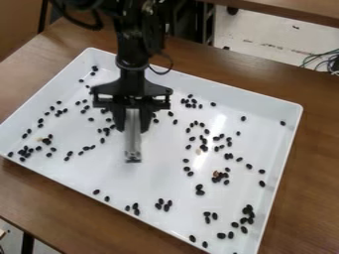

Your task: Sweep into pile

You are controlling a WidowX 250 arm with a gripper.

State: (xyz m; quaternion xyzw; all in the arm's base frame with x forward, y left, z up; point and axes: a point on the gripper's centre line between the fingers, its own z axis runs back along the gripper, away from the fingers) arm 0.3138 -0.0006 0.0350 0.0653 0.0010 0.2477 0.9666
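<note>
Many black beans [46,141] are scattered across the left of the white tray [165,178]. Left of the tray's middle, a grey tool [132,141] is clamped between the gripper's [132,121] fingers. Farther right, more beans are spread in loose clusters, brownish bits [216,174] mixed among them.

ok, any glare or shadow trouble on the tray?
Camera view: bright glare streaks on the tray, right of the tool, among the beans, which stand out dark beside it; a paler shine on the floor behind; no hard shadow from the end effector on the tray; black arm loses detail near the top edge.
</note>
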